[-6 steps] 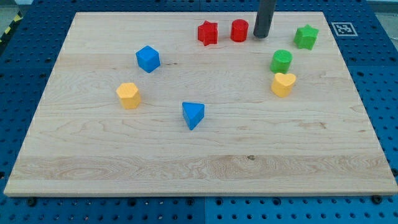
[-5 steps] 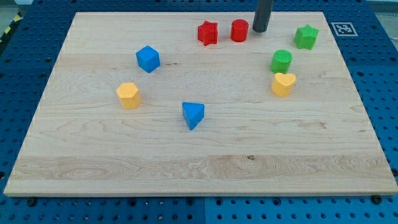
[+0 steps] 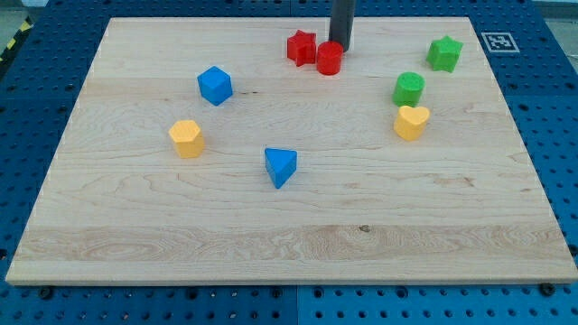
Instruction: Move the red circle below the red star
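Camera view: nearest the view's bottom sits the blue triangle (image 3: pixel 280 166), with the yellow block (image 3: pixel 186 138) and yellow heart (image 3: pixel 411 122) farther up. Near the view's top, the red circle (image 3: pixel 329 58) lies just right of and slightly below the red star (image 3: pixel 302 47). My tip (image 3: pixel 339 44), a bare rod gripping nothing, touches the circle's upper right edge.

Tabletop (image 3: pixel 181 235): light wooden board on a blue pegboard surface.
Blue cube (image 3: pixel 215 85): view's left, upper part.
Yellow hexagonal block (image 3: pixel 186 138): below the blue cube.
Blue triangle (image 3: pixel 280 166): near centre.
Green star (image 3: pixel 444 53): upper right.
Green cylinder (image 3: pixel 408 88): just above the yellow heart (image 3: pixel 411 122).
Marker tag (image 3: pixel 496 41): off the board's upper right corner.
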Controlling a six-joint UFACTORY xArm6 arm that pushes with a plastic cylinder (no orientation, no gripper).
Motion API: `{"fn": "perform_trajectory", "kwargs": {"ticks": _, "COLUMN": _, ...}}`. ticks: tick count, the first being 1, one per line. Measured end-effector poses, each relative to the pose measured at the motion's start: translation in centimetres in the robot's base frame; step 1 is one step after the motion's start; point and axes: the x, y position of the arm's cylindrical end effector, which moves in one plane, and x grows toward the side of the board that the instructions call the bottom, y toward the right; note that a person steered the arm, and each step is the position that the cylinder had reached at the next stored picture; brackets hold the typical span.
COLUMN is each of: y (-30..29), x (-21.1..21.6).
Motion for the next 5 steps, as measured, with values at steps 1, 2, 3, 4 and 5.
{"fn": "perform_trajectory", "kwargs": {"ticks": 1, "y": -1.0, "x": 1.8}}
{"fn": "perform_trajectory", "kwargs": {"ticks": 2, "y": -1.8, "x": 3.5}}
{"fn": "perform_trajectory", "kwargs": {"ticks": 3, "y": -2.8, "x": 4.8}}
{"fn": "perform_trajectory", "kwargs": {"ticks": 4, "y": -3.6, "x": 6.0}}
{"fn": "perform_trajectory", "kwargs": {"ticks": 5, "y": -3.7, "x": 6.9}}
